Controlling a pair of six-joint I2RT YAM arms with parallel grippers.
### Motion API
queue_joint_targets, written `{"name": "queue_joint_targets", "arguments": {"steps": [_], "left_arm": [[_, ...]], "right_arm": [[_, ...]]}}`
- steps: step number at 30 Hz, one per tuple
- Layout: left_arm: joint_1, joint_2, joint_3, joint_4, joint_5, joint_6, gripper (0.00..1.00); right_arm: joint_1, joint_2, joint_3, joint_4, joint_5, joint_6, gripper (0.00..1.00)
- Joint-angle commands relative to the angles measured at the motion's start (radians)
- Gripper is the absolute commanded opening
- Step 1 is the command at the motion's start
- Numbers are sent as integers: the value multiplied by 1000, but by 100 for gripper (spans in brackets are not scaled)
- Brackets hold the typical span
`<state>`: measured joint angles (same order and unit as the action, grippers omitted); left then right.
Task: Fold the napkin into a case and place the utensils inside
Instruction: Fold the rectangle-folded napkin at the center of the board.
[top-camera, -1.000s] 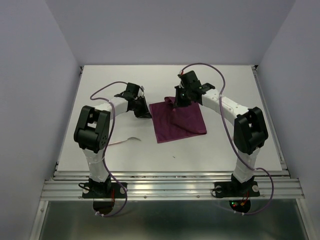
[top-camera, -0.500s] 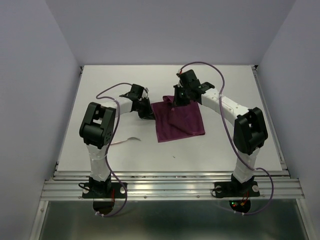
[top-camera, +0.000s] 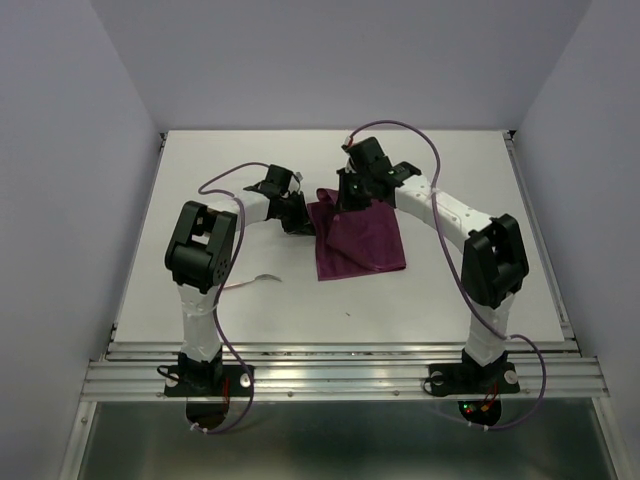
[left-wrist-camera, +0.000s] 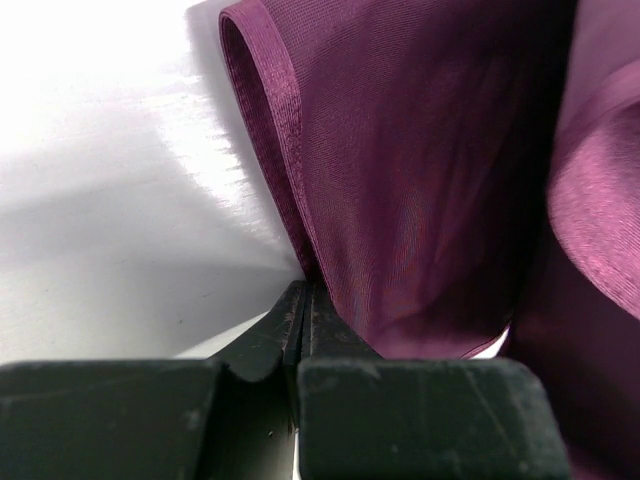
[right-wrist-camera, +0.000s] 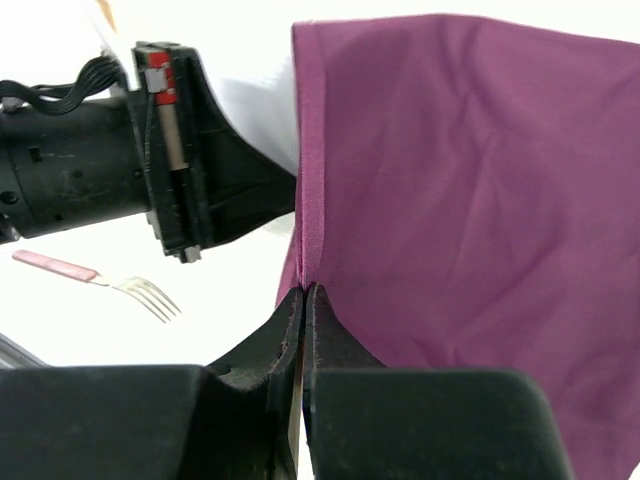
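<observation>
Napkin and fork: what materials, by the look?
The napkin looks like thin woven cloth, burgundy with a soft satin-like sheen. A fine ribbed weave and a folded hem show in the left wrist view. The fork has bright metal tines, seemingly steel. Its pale pink matte handle is perhaps plastic or coated, too small to tell.

Your white table (top-camera: 450, 300) sits boxed in by plain pale lavender walls (top-camera: 340, 60) (back, left, right). The light is even, and a metal rail (top-camera: 340, 378) runs along its near edge.
</observation>
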<state>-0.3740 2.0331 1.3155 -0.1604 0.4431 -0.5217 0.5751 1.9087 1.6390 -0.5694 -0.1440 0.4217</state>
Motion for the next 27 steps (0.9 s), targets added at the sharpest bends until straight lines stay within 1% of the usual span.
{"name": "queue_joint_targets", "arguments": {"steps": [1,9,27], "left_arm": [[-8,33,22,-30,-38,19,0],[-6,33,22,-30,-37,23,0],[-6,27,5,-25,-38,25,0]], "right_arm": [[28,23,70,-9,-26,-8,1],[62,92,128,-23,-35,-8,1],[89,161,171,-21,-49,-4,1]]}}
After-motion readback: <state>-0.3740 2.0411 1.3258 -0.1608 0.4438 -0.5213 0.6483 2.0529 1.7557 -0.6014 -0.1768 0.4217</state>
